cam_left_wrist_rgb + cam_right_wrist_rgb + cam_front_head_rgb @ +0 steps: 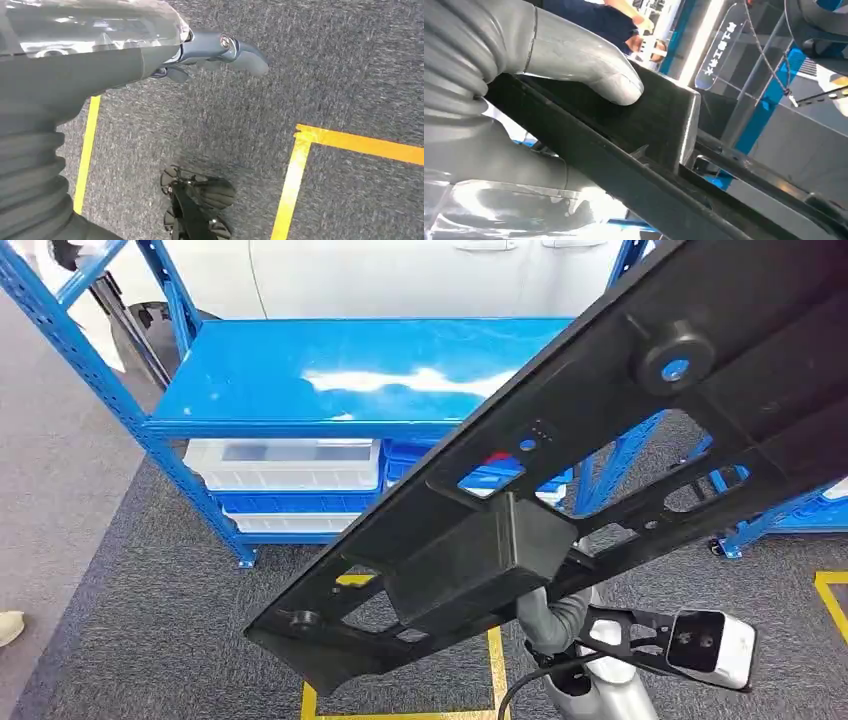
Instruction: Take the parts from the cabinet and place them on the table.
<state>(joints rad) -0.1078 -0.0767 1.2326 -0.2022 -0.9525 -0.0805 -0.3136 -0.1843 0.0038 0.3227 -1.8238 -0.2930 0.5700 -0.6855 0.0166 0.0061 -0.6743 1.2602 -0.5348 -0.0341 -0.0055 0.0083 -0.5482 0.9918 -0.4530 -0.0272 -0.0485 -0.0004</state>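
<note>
Currently in transit: long black part (pixel 560 470), carried slantwise before the blue shelving (pixel 340 380), right hand (pixel 574 65) grasping its boxy middle. Left hand (pixel 220 50) hangs over carpet, fingers released. Next: likely find the counter, set down level.

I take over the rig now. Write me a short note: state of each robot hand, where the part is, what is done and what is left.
Right robot hand: grips the long black part at its boxy middle block, thumb pressed on top; the part is lifted and tilted in front of the blue shelving.
Left robot hand: holds nothing, hangs above the grey carpet with yellow lines.
Done: the part is in hand, off any shelf.
Left: carry it to the table and set it down. White bins sit on a lower shelf.
</note>
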